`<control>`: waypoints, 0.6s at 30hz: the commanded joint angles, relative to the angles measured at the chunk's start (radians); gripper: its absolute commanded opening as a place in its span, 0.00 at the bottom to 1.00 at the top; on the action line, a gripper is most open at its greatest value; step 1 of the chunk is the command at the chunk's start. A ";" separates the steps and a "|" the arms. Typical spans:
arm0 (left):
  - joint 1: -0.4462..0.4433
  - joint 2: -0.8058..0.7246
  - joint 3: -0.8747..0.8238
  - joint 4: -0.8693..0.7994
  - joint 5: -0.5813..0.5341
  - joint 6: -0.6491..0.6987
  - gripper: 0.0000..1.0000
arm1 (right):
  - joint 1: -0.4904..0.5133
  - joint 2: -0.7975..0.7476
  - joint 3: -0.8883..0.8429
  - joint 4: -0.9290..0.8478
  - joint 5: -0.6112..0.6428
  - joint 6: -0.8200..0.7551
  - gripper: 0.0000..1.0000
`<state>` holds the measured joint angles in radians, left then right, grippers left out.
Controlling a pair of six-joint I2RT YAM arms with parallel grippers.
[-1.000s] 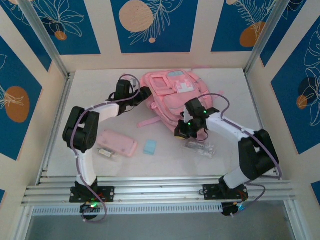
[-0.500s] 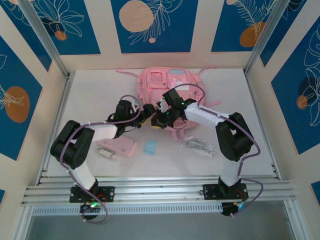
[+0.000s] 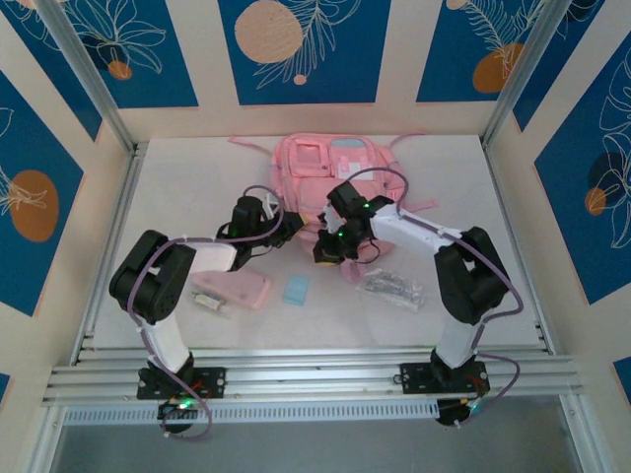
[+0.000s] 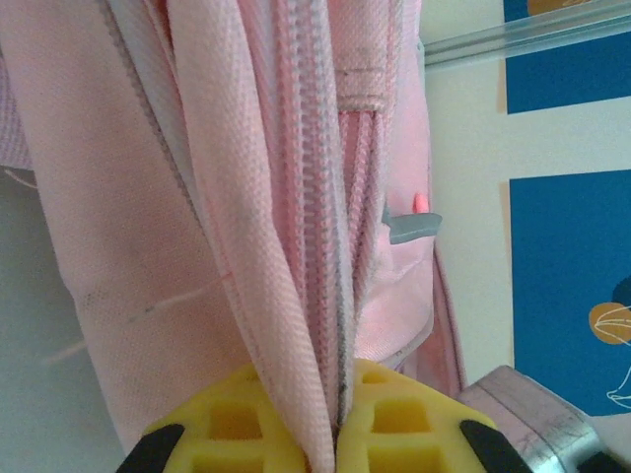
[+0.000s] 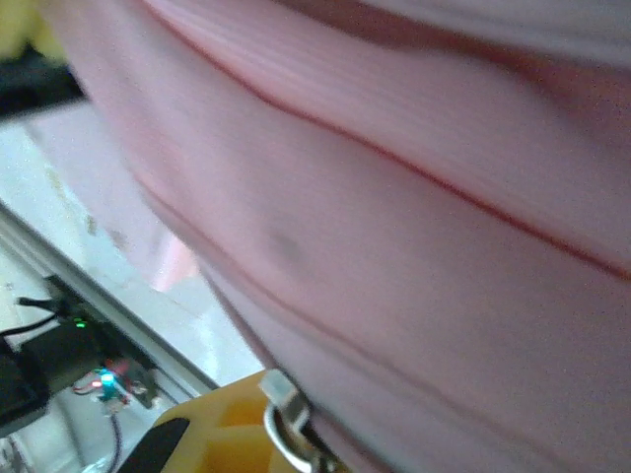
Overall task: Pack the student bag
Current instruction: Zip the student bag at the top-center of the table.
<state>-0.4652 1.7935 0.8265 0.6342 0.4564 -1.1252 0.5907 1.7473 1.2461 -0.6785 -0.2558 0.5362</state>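
The student bag (image 3: 330,169), a big pink backpack, lies at the back middle of the table with its front pockets up. My left gripper (image 3: 294,226) is at its near left edge. In the left wrist view its yellow fingers (image 4: 246,419) are shut on a fold of pink bag fabric (image 4: 296,246) along the zipper seam. My right gripper (image 3: 331,246) is at the bag's near edge, shut. The right wrist view shows pink bag fabric (image 5: 394,197) close up and a silver zipper pull (image 5: 286,419) pressed against a yellow finger (image 5: 222,434).
A flat pink pencil case (image 3: 233,287) lies front left with a small white item (image 3: 209,302) beside it. A light blue block (image 3: 295,289) sits in the middle front, a clear packet (image 3: 392,287) front right. Aluminium rails (image 3: 315,374) edge the table.
The bag has swung round and shifted left, dragged by the right gripper. The left gripper came in to the bag's edge open and has closed on the zipper seam.
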 commanded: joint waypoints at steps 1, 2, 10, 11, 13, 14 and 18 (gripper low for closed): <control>0.053 -0.017 0.057 -0.039 -0.032 0.089 0.00 | -0.062 -0.090 -0.037 -0.297 0.092 -0.089 0.00; 0.056 -0.025 0.064 -0.061 -0.023 0.105 0.00 | -0.083 -0.095 -0.035 -0.324 0.146 -0.095 0.00; 0.108 -0.076 0.094 -0.216 0.029 0.206 0.00 | -0.256 -0.100 0.050 -0.427 0.610 -0.083 0.00; 0.119 -0.077 0.103 -0.231 0.034 0.214 0.00 | -0.263 -0.099 0.061 -0.425 0.638 -0.091 0.00; 0.136 -0.071 0.128 -0.252 0.034 0.232 0.00 | -0.260 -0.098 0.073 -0.406 0.623 -0.116 0.00; 0.142 -0.064 0.151 -0.271 0.028 0.247 0.00 | -0.250 -0.101 0.071 -0.381 0.576 -0.132 0.00; 0.165 -0.006 0.274 -0.349 0.008 0.290 0.00 | -0.188 -0.106 0.046 -0.219 0.243 -0.173 0.00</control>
<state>-0.3939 1.7752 1.0035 0.3222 0.5415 -0.9379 0.3996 1.6772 1.3003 -0.9199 0.0460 0.4000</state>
